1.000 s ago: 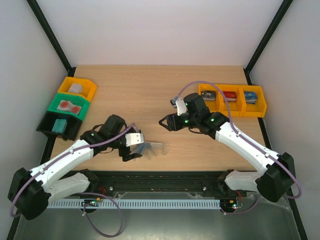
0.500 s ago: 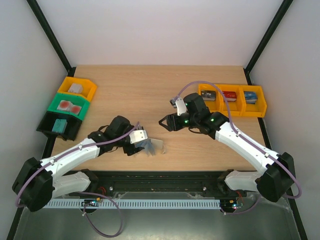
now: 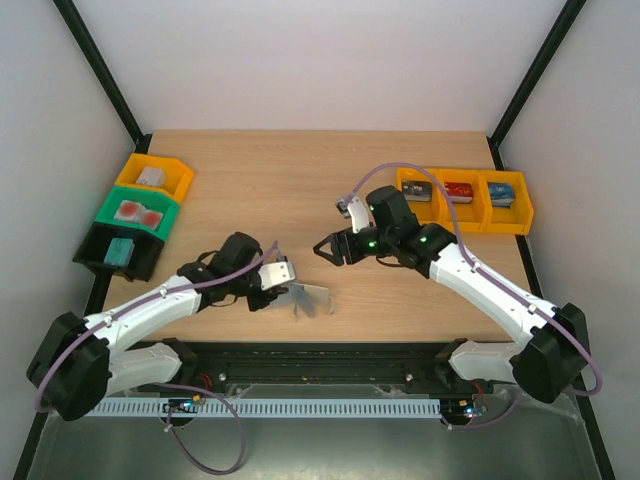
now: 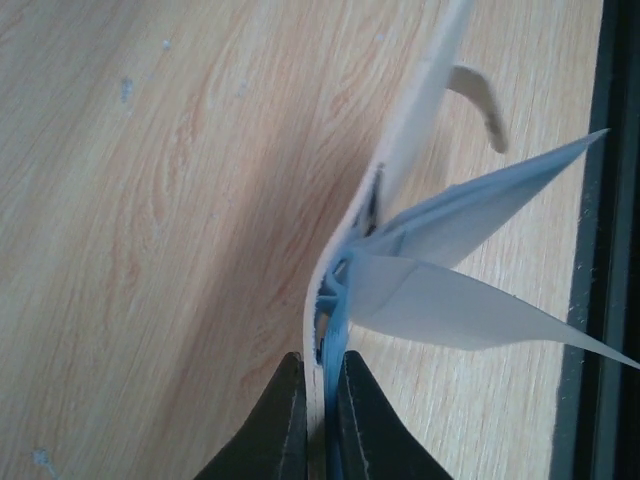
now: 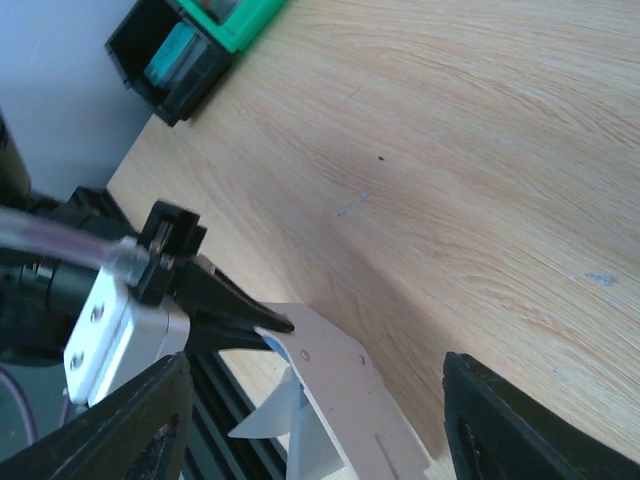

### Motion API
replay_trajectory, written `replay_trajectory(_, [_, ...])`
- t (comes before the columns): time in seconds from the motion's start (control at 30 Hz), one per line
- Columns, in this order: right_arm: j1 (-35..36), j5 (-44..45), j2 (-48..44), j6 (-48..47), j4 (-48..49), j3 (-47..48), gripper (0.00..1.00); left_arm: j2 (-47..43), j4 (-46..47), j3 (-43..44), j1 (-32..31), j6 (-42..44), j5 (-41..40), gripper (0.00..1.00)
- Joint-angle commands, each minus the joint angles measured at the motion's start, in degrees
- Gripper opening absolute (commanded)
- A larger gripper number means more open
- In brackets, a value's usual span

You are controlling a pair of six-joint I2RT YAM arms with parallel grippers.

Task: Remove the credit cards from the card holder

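Now, tabletop [image 3: 300,180]: bare wood across the middle, which gives both arms room to work near the front edge.
side bins [image 3: 462,218]: a row of three yellow ones at the right edge and a yellow, a green and a black one at the left edge. All sit well apart from the work and are likely sorting places.
card holder [image 3: 312,298]: near the front edge, between the two arms. It is opened and raised on edge, beige cover outward and blue inside, with pale leaves fanned out so the pockets can be reached.
left hand [image 4: 322,385]: clamped tight on one edge of the card holder, apparently to anchor it.
right hand [image 3: 327,250]: jaws apart and empty, hovering near the card holder and pointed at it, seemingly ready to pinch a card.
credit cards: none lies out. Whether the fanned leaves are cards or pockets cannot be told.
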Motion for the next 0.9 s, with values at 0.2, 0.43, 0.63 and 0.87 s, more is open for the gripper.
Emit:
replay_trajectory(0.2, [0.41,-5.92,-7.63,-10.15,1.44,4.24,0.8,-6.7,1.42,12.89,19.04,-22.05,30.03,0.02])
replay_trajectory(0.43, [2.66,2.18,-6.95,-10.89,3.64,10.27,0.99,-7.15,7.92,17.09,19.08,-35.05,30.83,0.02])
replay_trajectory(0.63, [4.67,11.76,-4.17,-15.01,1.64,12.97,0.99,-7.67,7.43,20.19,19.07,-36.3,35.97,0.02])
replay_trajectory(0.87, [5.2,5.99,-3.28,-18.94,6.16,11.12,0.99,-7.56,2.5,23.75,18.94,-28.95,42.92,0.02])
